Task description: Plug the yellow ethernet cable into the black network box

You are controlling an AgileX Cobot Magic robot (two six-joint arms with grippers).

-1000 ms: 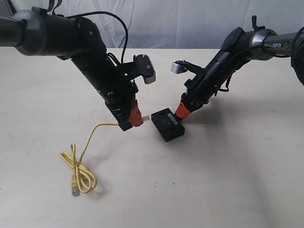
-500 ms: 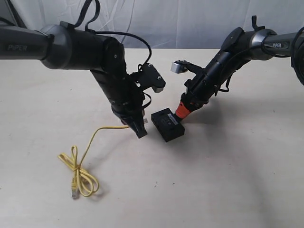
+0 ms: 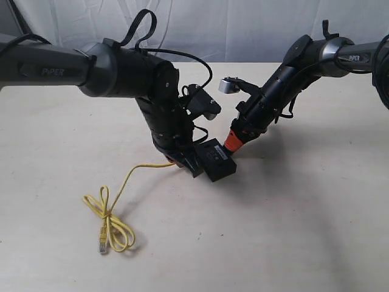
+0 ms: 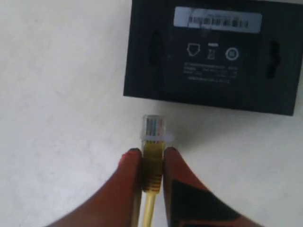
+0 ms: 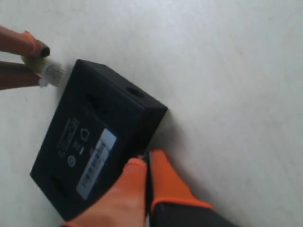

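Observation:
The black network box [image 3: 216, 159] lies flat on the table, its white label strip [image 4: 218, 20] facing up. My left gripper [image 3: 189, 163] is shut on the yellow boot of the yellow ethernet cable [image 4: 152, 165]. The cable's clear plug [image 4: 154, 128] points at the box's near side, a short gap away. From the gripper the cord trails to a bundled loop [image 3: 111, 226] on the table, where its other plug [image 3: 101, 247] lies. My right gripper [image 5: 147, 158] is shut, its orange fingertips [image 3: 233, 142] pressed against the box's opposite side. The ports are hidden.
The pale table [image 3: 292, 231] reaches well beyond the box on every side. A white curtain [image 3: 243, 30] hangs behind the table. Both black arms lean in over the middle, and thick black robot cables [image 3: 182, 58] arc above the left one.
My left arm has swung right and lowered, bringing the plug slightly closer to the box. The cable loop has slid slightly right. The right arm has stayed still.

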